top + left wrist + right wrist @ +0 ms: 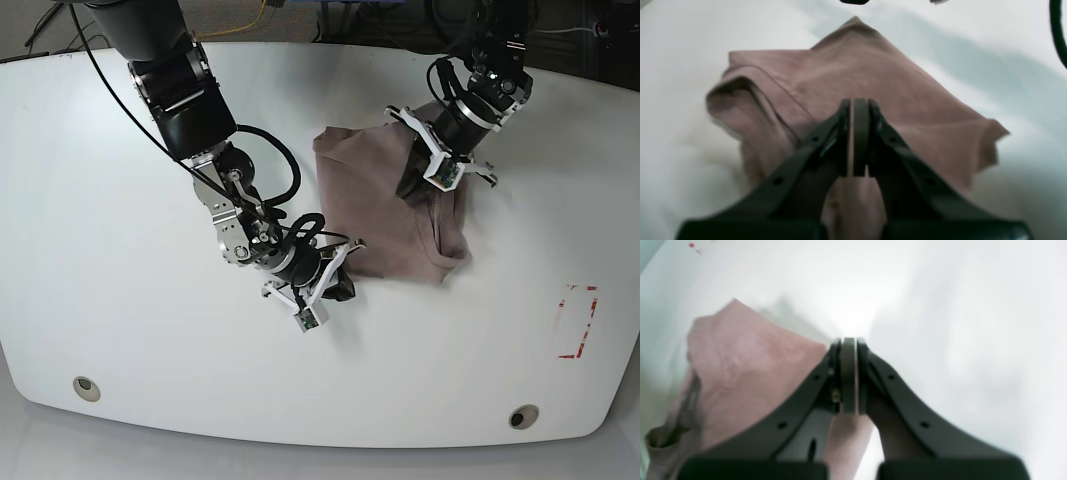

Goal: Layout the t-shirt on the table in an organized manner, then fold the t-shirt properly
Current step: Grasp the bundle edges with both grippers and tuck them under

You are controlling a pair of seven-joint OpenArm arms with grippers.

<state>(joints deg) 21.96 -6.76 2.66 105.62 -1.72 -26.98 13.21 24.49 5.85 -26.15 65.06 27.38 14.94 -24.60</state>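
Note:
The mauve-brown t-shirt (pixel 375 215) lies bunched and partly folded in the middle of the white table (pixel 150 330). My left gripper (pixel 408 188) is at the shirt's far right part, jaws shut on a fold of it. In the left wrist view the left gripper (pixel 857 103) pinches a thin strip of cloth, with the t-shirt (pixel 873 73) spread beyond it. My right gripper (pixel 343 288) is shut on the shirt's near left corner. The right wrist view shows the right gripper (pixel 848 340) with cloth between its fingers and the t-shirt (pixel 740 366) off to the left.
A red tape rectangle (pixel 578 320) marks the table at the right; a bit of the red tape (pixel 693 246) also shows in the right wrist view. Two round grommet holes (pixel 86 386) (pixel 520 416) sit near the front edge. A black cable (pixel 1057 30) hangs at the left wrist view's right edge.

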